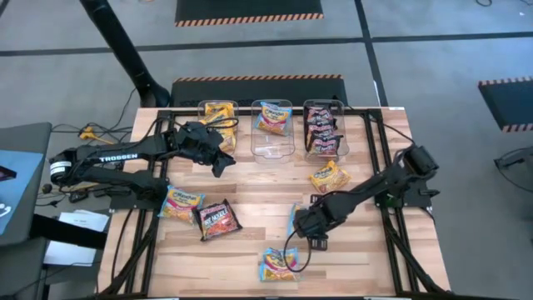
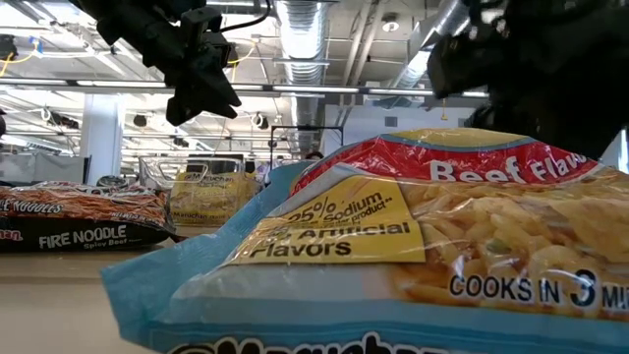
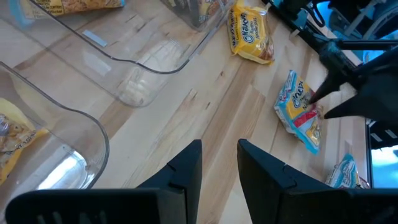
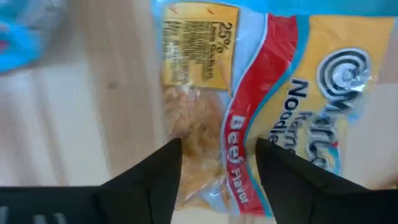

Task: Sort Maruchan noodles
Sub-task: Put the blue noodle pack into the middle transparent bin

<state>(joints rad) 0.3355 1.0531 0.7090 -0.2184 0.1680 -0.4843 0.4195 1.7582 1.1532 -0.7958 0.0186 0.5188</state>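
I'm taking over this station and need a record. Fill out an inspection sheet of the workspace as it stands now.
Surface: pale wooden tabletop, framed by black rails.
Job's things: three clear plastic bins at the far edge hold yellow-orange, light blue and black-red packets; loose on the table are a yellow-orange packet, a black-red packet and light blue packets.
Clutter: nothing seen.
Grippers: left gripper hovers near the bins, fingers apart, empty; right gripper open over a light blue beef packet.
Cables: black cables run along the arms.
Surroundings: grey floor, hazard-striped mats.
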